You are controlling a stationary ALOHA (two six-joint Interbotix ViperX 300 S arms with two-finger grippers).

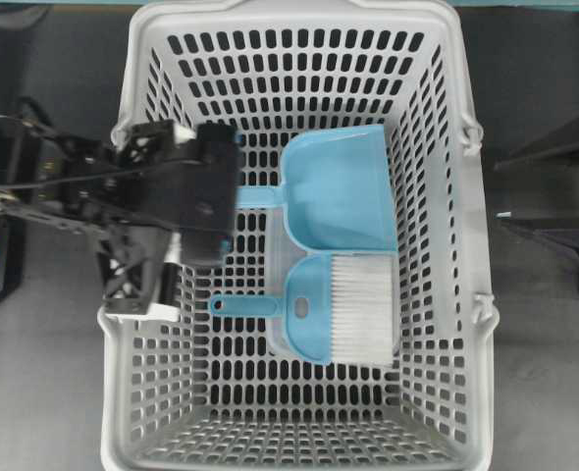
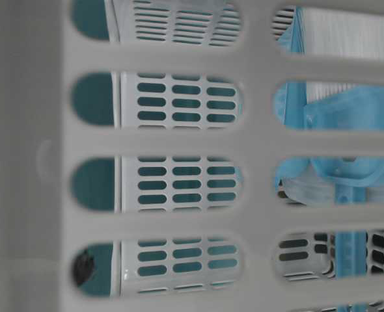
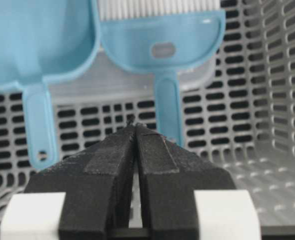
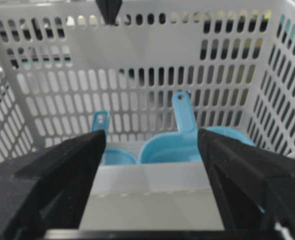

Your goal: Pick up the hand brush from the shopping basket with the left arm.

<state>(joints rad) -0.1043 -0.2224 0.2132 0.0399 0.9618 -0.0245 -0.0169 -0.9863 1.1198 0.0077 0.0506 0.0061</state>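
The light-blue hand brush [image 1: 314,309] lies flat on the floor of the grey shopping basket [image 1: 447,294], its white bristles to the right and its thin handle pointing left. In the left wrist view the brush [image 3: 162,50] lies ahead. Its handle runs down just right of my left gripper [image 3: 132,124], which is shut and empty, hovering apart from it. From overhead the left gripper [image 1: 221,211] hangs over the basket's left side. My right gripper [image 4: 151,137] is open and holds nothing. It stays outside the basket's right wall [image 1: 505,193].
A light-blue dustpan [image 1: 339,186] without bristles lies just beyond the brush, its handle [image 3: 37,130] parallel to the brush handle. A clear lid-like sheet [image 1: 282,270] lies under both. The basket's slotted wall [image 2: 179,140] fills the table-level view.
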